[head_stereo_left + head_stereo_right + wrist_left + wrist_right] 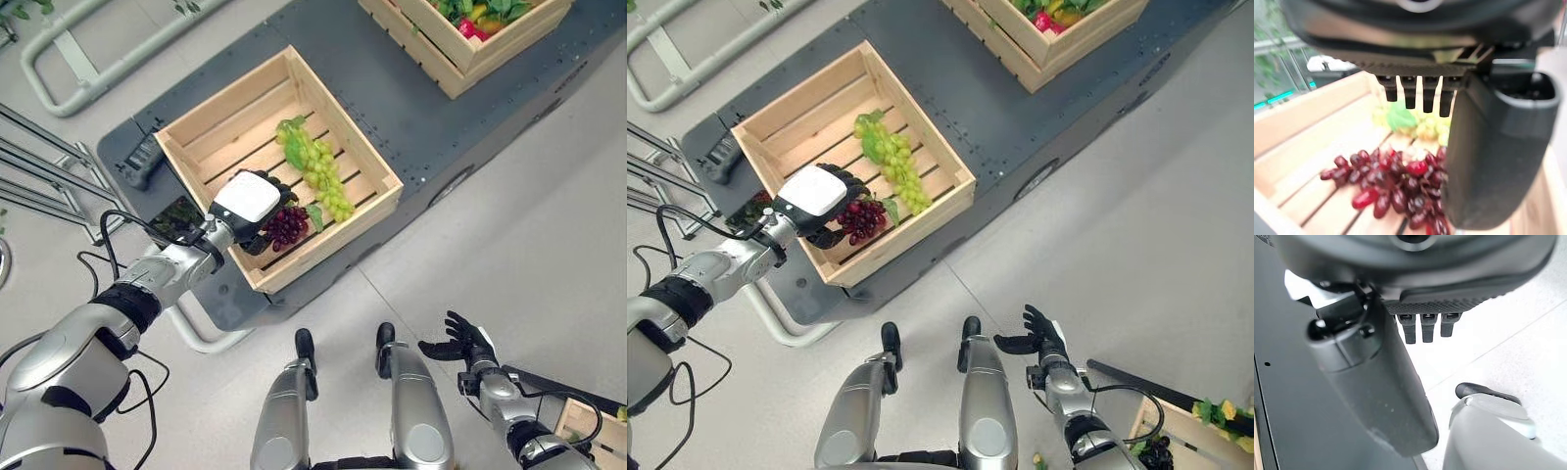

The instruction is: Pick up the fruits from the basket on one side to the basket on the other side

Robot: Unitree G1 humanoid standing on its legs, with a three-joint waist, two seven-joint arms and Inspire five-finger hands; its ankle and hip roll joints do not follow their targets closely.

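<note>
the left hand (253,208) hangs over the near corner of the crate (376,157), fingers (1415,93) straight and thumb (1498,147) spread away from them, holding nothing. the red grapes (287,225) lie on the slats just beside and under it; in the left wrist view the bunch sits past the fingertips, the thumb overlapping one side of it, with no sign that anything has closed on it. the green grapes (318,171) stretch along the slats further in, touching or nearly touching the red bunch at the leaf end. judging by this, the step is either taking or setting down the red bunch; i cannot tell which. if taking, the hand should come down so fingers and thumb bracket the thick middle of the bunch, then close slowly, since loose berries will roll and a grab at one edge would only pull off a few. keep clear of the crate wall near the wrist, and lift straight up so the green bunch isn't dragged. the right hand (458,343) is held open and idle, low over the floor (529,225).
</note>
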